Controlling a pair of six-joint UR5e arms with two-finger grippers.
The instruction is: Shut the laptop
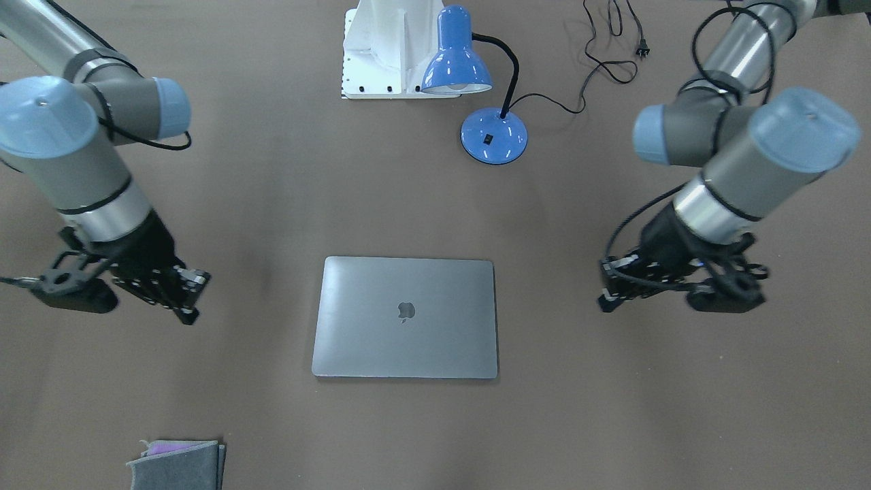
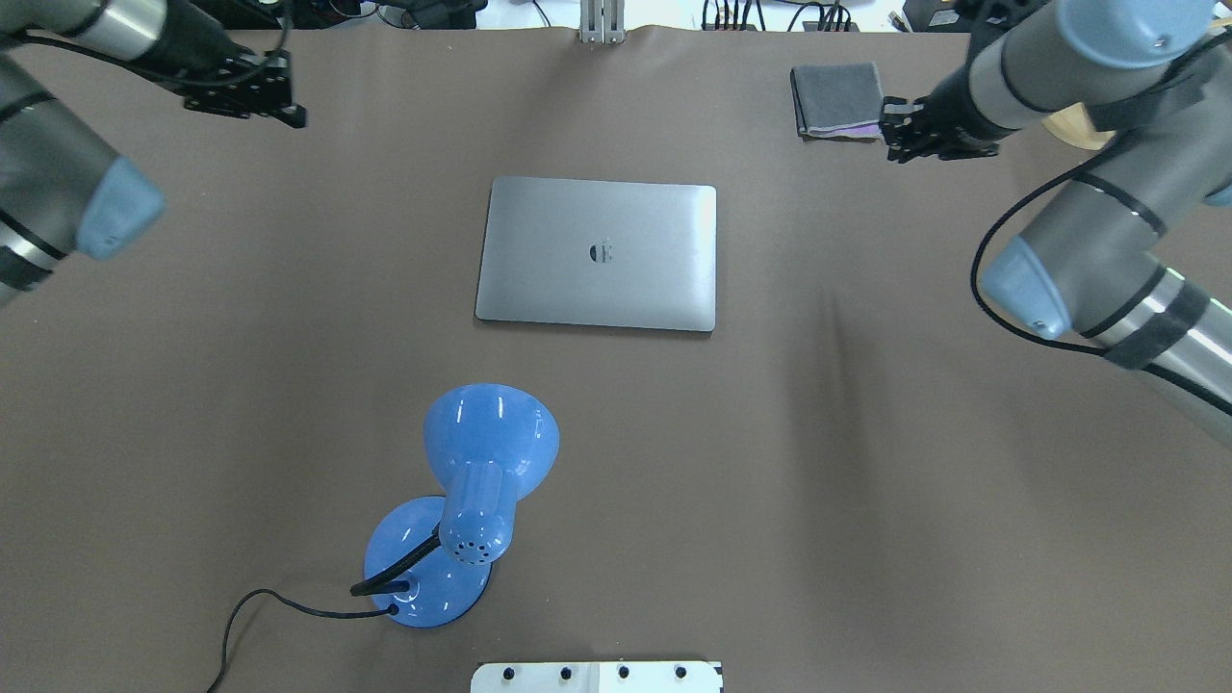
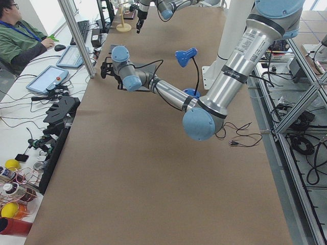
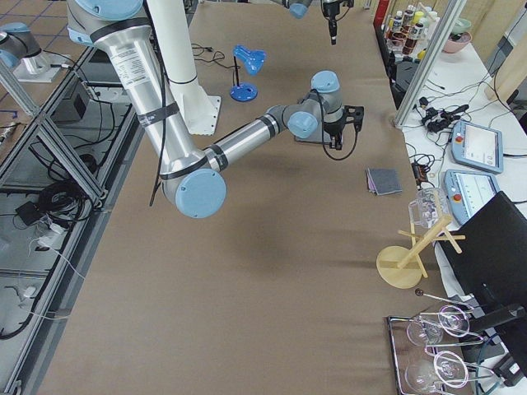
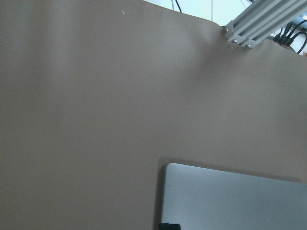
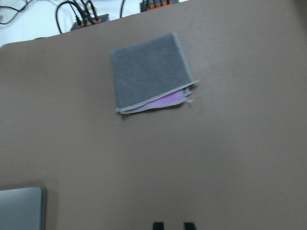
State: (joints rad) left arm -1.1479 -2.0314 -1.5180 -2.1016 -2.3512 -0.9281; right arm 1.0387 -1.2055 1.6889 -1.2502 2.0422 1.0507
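Observation:
The space-grey laptop [image 1: 405, 316] lies flat in the middle of the brown table with its lid down and the dark apple logo facing up. It also shows in the overhead view [image 2: 597, 252]. Its corner shows in the left wrist view [image 5: 230, 201] and its edge in the right wrist view [image 6: 19, 208]. My left gripper [image 1: 604, 289] hovers off the laptop's side, empty, also seen from overhead [image 2: 284, 106]. My right gripper [image 1: 192, 303] hovers on the other side [image 2: 890, 133], empty. In the wrist views their fingertips sit close together.
A blue desk lamp [image 1: 493, 136] stands between the laptop and the robot's white base [image 1: 388, 47], and its black cable [image 1: 612, 41] trails beside it. A folded grey cloth with a purple layer inside lies near the right gripper at the table's far edge.

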